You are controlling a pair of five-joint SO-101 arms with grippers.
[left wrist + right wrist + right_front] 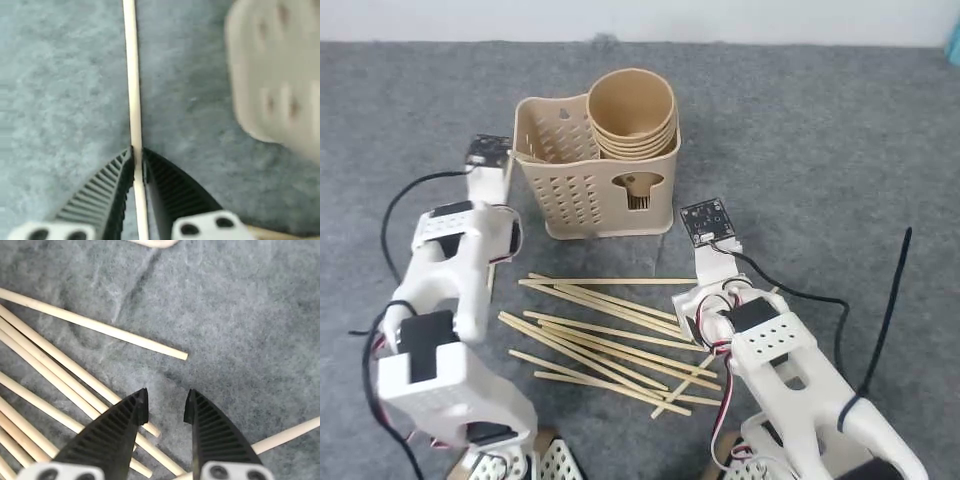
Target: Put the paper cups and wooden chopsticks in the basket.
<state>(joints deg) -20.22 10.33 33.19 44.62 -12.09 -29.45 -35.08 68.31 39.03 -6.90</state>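
Meanwhile the left tool (136, 150) was clamped shut on a single chopstick (131, 75), its two ribbed black fingers (107, 192) pressed against either side of the stick. The stick ran straight out past the fingertips over the grey worktop (820, 150). In the left wrist view the basket (280, 75) sat close beside this tool as a pale, blurred wall with slots. From the high view the left arm stood just beside the basket's (570, 190) left wall, with its wrist camera level with the rim. The cups (632, 100) were nested in one upright stack in the basket's right-hand compartment, and their brown rims rose above the basket's edge. The loose chopsticks (610, 345) lay flat on the worktop in front of the basket, between the two arms. They crossed one another in a loose spread, most of them slanting the same way. The right tool (166, 400) was open with a narrow gap between its fingers and gripped nothing. It hung over the right-hand ends of that spread. In the right wrist view several chopsticks (100, 326) lay on the grey surface. One blunt end sat just beyond the fingertips, others passed under one finger (117, 432), and another stick lay apart on the other side.
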